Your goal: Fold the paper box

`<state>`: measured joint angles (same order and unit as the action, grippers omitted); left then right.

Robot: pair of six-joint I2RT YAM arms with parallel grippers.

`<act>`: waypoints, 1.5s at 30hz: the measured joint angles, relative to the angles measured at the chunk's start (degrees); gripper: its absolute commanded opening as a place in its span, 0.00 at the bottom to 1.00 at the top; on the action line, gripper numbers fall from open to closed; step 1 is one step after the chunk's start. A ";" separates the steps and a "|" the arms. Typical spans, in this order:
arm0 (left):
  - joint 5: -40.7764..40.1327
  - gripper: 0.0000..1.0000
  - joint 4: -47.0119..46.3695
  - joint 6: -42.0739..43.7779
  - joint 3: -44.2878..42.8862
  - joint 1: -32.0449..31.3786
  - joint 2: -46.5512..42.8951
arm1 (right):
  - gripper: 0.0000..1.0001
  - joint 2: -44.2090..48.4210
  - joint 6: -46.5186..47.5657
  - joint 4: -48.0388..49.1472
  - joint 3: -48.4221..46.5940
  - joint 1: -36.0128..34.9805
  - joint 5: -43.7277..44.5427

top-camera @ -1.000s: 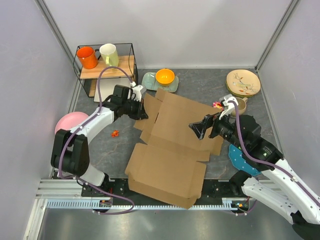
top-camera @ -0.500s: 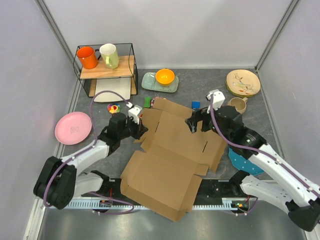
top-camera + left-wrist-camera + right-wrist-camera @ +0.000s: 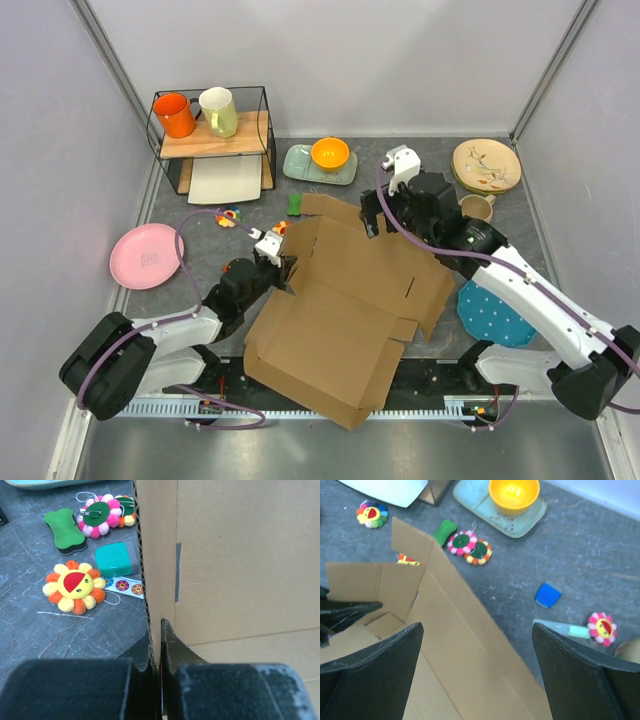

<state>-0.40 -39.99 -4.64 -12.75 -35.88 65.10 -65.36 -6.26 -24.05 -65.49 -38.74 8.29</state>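
Paper box (image 3: 340, 300) lies on the desk (image 3: 545, 225), mostly flat; your left jaws are clamped on its raised side flap; right jaws gape, empty, above the far edge; walls and lid seemingly unfolded yet.

A: Mug tally?
B: Three: orange mug (image 3: 174, 114), pale mug (image 3: 218, 110), tan mug (image 3: 482, 210).
A: Plates?
B: Three: pink plate (image 3: 146, 256), patterned plate (image 3: 486, 164), blue plate (image 3: 495, 315). One tray (image 3: 300, 163), one bowl (image 3: 330, 153).
A: Plush flowers?
B: Five: yellow flower (image 3: 370, 514), orange flower (image 3: 74, 585), pom flower (image 3: 95, 521), second pom flower (image 3: 124, 505), pink flower (image 3: 602, 625).
A: Singles?
B: One box (image 3: 340, 330), one shelf (image 3: 190, 143), one white sheet (image 3: 225, 182), one green bone (image 3: 65, 527), one teal block (image 3: 117, 559), one blue block (image 3: 547, 594), one sticker strip (image 3: 122, 585).
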 measured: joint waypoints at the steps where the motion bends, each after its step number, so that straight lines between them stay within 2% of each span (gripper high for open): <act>1: -1.11 0.02 -1.25 -0.02 0.42 -0.52 0.37 | 0.98 -1.25 0.94 0.00 -1.40 0.00 0.81; 10: -6.08 0.02 -4.76 -0.02 1.16 -1.38 1.16 | 0.98 -12.50 4.63 0.22 -5.09 0.04 -0.79; 15: -6.97 0.02 -4.74 -0.04 1.16 -1.38 1.16 | 0.98 -14.88 5.05 0.59 -4.92 0.02 -1.51; 18: -6.99 0.02 -4.68 -0.04 1.16 -1.40 1.16 | 0.95 -15.63 5.60 1.49 -4.87 0.02 -1.49; 24: -6.99 0.02 -4.13 -0.09 1.16 -1.60 1.16 | 0.74 -19.63 7.15 4.09 -4.79 0.02 -2.16; 29: -7.34 0.02 -3.56 -0.09 1.05 -1.64 0.98 | 0.51 -23.28 8.63 4.90 -4.83 0.28 -2.29; 30: -7.61 0.02 -3.26 -0.09 0.92 -1.64 0.94 | 0.43 -23.67 8.83 4.96 -4.83 0.28 -2.45; 31: -7.80 0.02 -2.89 -0.09 0.74 -1.64 0.90 | 0.42 -24.00 8.94 4.96 -4.83 0.26 -2.69; 34: -8.83 0.10 -0.44 -0.59 -0.26 -1.70 0.52 | 0.40 -24.37 9.16 4.96 -4.83 0.26 -3.58; 38: -10.69 0.46 6.38 -1.60 -3.50 -1.77 -0.59 | 0.42 -24.37 9.09 5.01 -4.83 0.24 -3.67; 39: -11.26 0.50 8.41 -1.99 -4.39 -1.77 -1.03 | 0.41 -24.37 9.07 5.01 -4.83 0.24 -3.69; 41: -12.17 0.57 12.04 -2.86 -6.01 -1.77 -1.88 | 0.39 -24.30 8.96 5.03 -4.83 0.26 -3.80; 44: -14.60 0.59 18.32 -4.72 -8.26 -1.77 -3.63 | 0.31 -24.22 8.81 4.59 -5.14 0.57 -4.96; 45: -15.39 0.60 20.31 -5.25 -8.72 -1.79 -4.35 | 0.25 -24.22 8.79 3.93 -5.60 0.79 -5.70</act>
<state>-15.79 -19.68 -9.89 -21.47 -37.67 60.75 -89.58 2.52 -20.12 -71.09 -37.95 2.59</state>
